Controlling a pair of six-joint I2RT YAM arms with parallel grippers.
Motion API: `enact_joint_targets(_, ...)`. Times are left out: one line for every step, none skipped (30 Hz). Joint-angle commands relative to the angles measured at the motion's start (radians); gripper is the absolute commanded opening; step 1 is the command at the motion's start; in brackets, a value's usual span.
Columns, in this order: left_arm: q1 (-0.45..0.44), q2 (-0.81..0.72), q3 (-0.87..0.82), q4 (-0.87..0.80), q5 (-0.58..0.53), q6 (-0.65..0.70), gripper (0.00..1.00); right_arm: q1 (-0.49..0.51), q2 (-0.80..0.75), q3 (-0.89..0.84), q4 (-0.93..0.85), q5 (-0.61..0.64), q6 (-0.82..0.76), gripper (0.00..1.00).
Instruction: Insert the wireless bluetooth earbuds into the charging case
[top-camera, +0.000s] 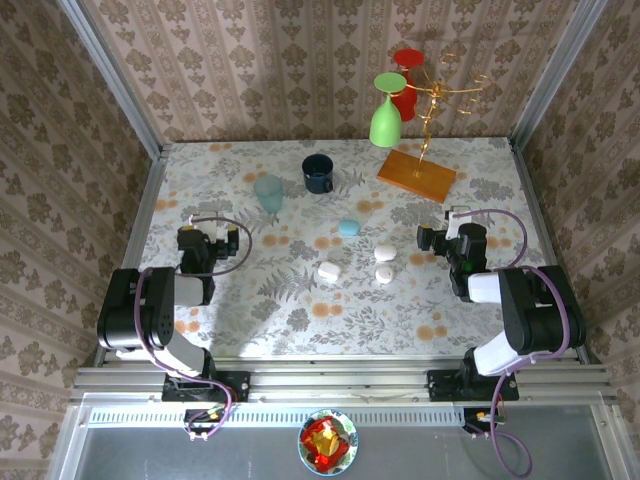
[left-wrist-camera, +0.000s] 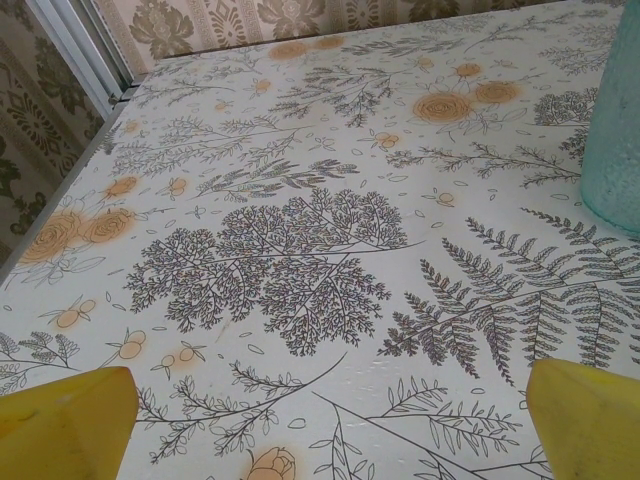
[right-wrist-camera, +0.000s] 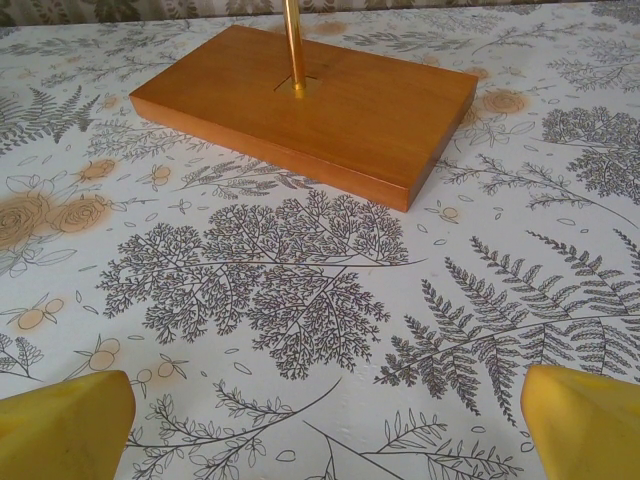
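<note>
**Both pincers spread, small white pieces waiting in the middle**

The left pincer (top-camera: 197, 236) and the right pincer (top-camera: 433, 238) both stood fully spread and held nothing. Between them, in the middle of the tabletop (top-camera: 260, 312), lay two small white pieces (top-camera: 384, 254), which I judged to be the wireless bluetooth earbuds. A larger white pebble (top-camera: 329, 271) lay to their left, probably the charging case. They were too small to be sure.

The risk was in the size. A glossy, tiny earbud could slip out or be pushed away if wide fingers closed on it off-centre. A wrong choice among the similar white pieces, or the light blue pebble (top-camera: 348, 227), was also possible. The left arm could hit the teal cup (left-wrist-camera: 615, 120) when it turned toward the middle.

The top view gave the layout of the pieces. The left wrist view added how close the cup wall stood, beyond the yellow fingertips (left-wrist-camera: 65, 420). The right wrist view added the wooden base (right-wrist-camera: 310, 110) with its gold rod (right-wrist-camera: 292, 45) straight ahead.
</note>
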Motion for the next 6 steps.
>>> enact_joint_targets(0.004, 0.0, 0.027, -0.005, 0.01, -0.009, 1.0, 0.001, 0.0, 0.019, 0.034, -0.005, 0.009, 1.0)
enact_joint_targets(0.012, 0.001, 0.03, -0.013, 0.029, -0.012, 1.0, 0.0, -0.001, 0.019, 0.033, -0.005, 0.009, 1.0)
enact_joint_targets(0.018, 0.0, 0.029, -0.012, 0.039, -0.016, 1.0, 0.001, 0.0, 0.019, 0.034, -0.005, 0.008, 1.0)
enact_joint_targets(0.018, 0.001, 0.029, -0.012, 0.039, -0.014, 1.0, 0.001, -0.002, 0.018, 0.033, -0.005, 0.008, 1.0)
enact_joint_targets(0.017, 0.0, 0.026, -0.008, 0.039, -0.013, 1.0, -0.002, -0.002, 0.018, 0.035, -0.005, 0.009, 1.0)
enact_joint_targets(0.018, 0.0, 0.024, -0.004, 0.039, -0.013, 1.0, -0.001, -0.003, 0.016, 0.036, -0.006, 0.008, 1.0)
